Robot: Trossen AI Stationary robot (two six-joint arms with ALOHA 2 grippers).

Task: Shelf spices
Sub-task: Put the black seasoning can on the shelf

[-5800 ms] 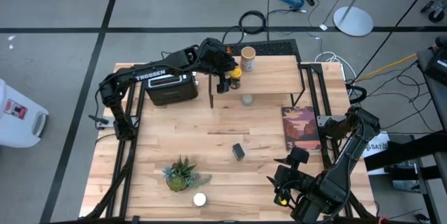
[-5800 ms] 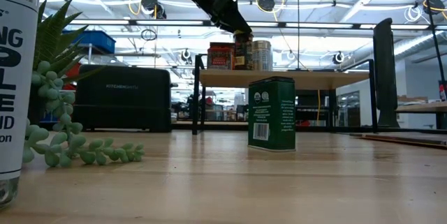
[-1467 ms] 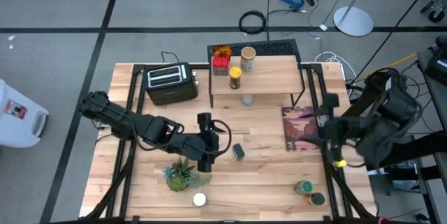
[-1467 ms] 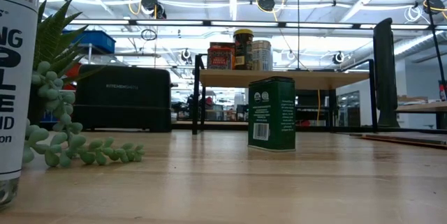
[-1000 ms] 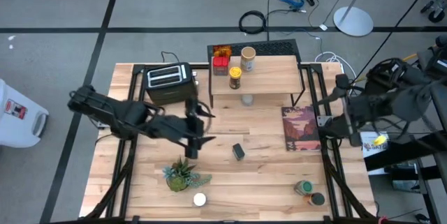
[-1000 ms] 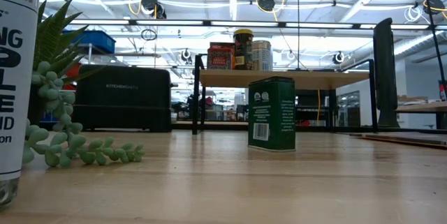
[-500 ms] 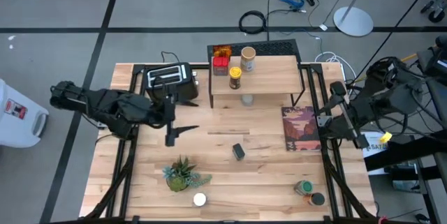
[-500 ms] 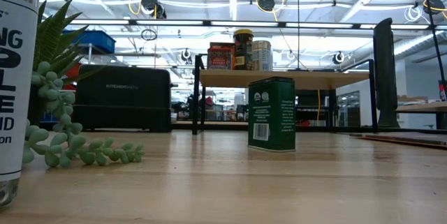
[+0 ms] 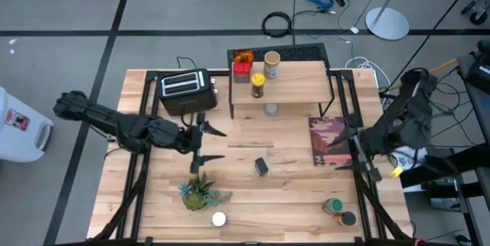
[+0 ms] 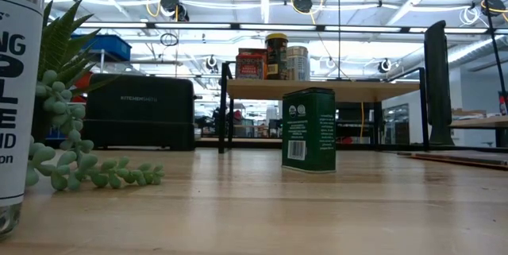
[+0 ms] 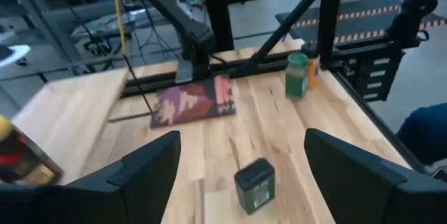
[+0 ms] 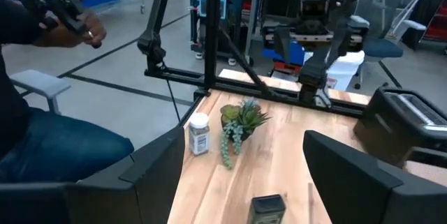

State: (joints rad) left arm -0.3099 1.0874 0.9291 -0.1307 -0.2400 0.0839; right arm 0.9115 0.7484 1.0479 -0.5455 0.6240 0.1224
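- High view: the left gripper [image 9: 200, 142] is hovering over the surface [image 9: 283, 192] with its fingers spread wide and nothing between them — it is sitting between the toaster [image 9: 184, 93] and the potted plant [image 9: 200, 191]. The right gripper [image 9: 354, 156] is hanging at the surface's right edge, just beside the book [image 9: 330, 142], also wide and empty. On the shelf [image 9: 306, 85] three containers are standing at its left end: a red tin [image 9: 243, 65], a yellow-lidded jar [image 9: 258, 85] and a tan-lidded jar [image 9: 272, 64]. The dark square tin [image 9: 262, 166] is sitting mid-surface, the white-capped shaker [image 9: 219, 219] near the front edge by the plant, and the green-capped bottle [image 9: 334, 206] is standing near the front right corner.
- Low view: the square tin [image 10: 309, 129] is standing upright on the surface, in front of the shelf [image 10: 349, 90].
- Left wrist view: the tin [image 11: 254, 185] is showing between the wide fingers [image 11: 145, 172].
- Right wrist view: a seated person's hand [image 12: 75, 26] is showing beyond the surface — well apart from the shaker [image 12: 199, 134].
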